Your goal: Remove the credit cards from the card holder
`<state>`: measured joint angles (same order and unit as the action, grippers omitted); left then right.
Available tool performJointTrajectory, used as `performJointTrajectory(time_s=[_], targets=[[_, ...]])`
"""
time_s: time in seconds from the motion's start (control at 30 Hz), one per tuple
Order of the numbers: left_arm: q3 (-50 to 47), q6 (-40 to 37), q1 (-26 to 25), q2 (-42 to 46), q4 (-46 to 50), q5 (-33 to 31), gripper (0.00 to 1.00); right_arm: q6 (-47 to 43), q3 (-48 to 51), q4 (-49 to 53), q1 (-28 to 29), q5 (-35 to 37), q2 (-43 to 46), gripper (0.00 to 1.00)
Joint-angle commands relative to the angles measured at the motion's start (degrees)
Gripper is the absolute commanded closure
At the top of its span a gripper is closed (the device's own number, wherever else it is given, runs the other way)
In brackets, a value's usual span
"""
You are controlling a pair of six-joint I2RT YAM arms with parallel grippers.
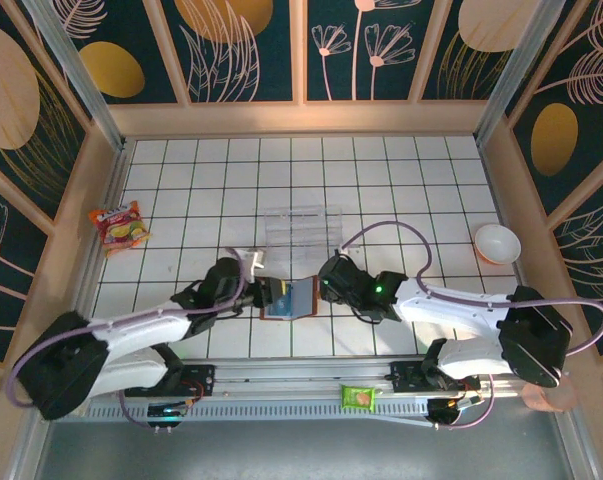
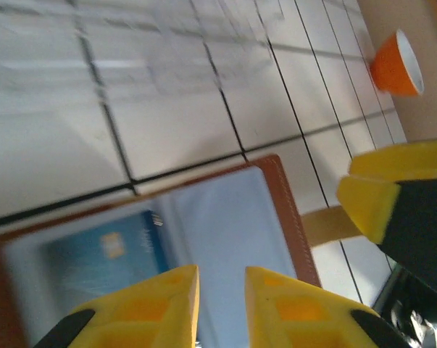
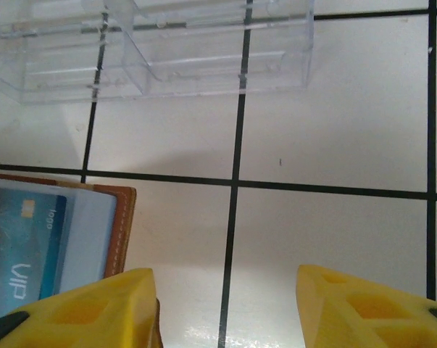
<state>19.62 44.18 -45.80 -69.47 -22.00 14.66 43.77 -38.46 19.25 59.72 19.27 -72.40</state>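
One tiled table (image 1: 401, 170) holds it all: toward its near edge, centred, the card holder (image 1: 289, 298) lies open and flat, long axis left to right, closing tab (image 2: 327, 225) pointing right. My right gripper (image 3: 225, 283) stands spread wide at its right edge; my left gripper (image 2: 222, 279) shows a slim gap over it, pinching nothing I can see. One blue credit card (image 3: 22, 246) sits pocketed, blurred, partly hidden.

Card holder (image 2: 293, 217) blurred, cut off at left; credit card (image 2: 102, 261) markings readable; clear box (image 3: 204, 51) cropped above.
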Motion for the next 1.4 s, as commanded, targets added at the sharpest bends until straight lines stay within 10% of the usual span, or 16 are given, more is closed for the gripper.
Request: performJointTrajectory(time_s=[0.0, 0.2, 0.73, 0.9, 1.13, 1.37], targets=[[3.9, -1.6, -2.4, -5.5, -5.6, 4.3, 0.84, 0.7, 2.1, -3.0, -0.8, -1.1, -0.9, 0.52], [6.5, -2.8, -2.9, -11.5, -4.4, 6.7, 0.93, 0.6, 5.3, -7.1, -2.8, -3.5, -2.2, 0.64], [6.5, 0.3, -3.2, -22.5, -4.9, 8.5, 1.0, -0.4, 10.3, -4.3, -11.2, -6.4, 8.4, 0.54], [5.9, 1.1, -3.2, -22.7, -6.2, 8.4, 1.0, -4.2, 9.2, -7.1, -11.3, -14.6, 18.6, 0.89], [5.3, 1.4, -3.2, -22.0, -6.5, 8.0, 1.0, -1.9, 8.0, -20.3, -5.0, -30.7, 5.1, 0.96], [4.6, 1.4, -3.2, -20.7, -6.1, 7.3, 1.0, 0.4, 9.3, -22.5, -3.6, -29.1, -5.2, 1.0]])
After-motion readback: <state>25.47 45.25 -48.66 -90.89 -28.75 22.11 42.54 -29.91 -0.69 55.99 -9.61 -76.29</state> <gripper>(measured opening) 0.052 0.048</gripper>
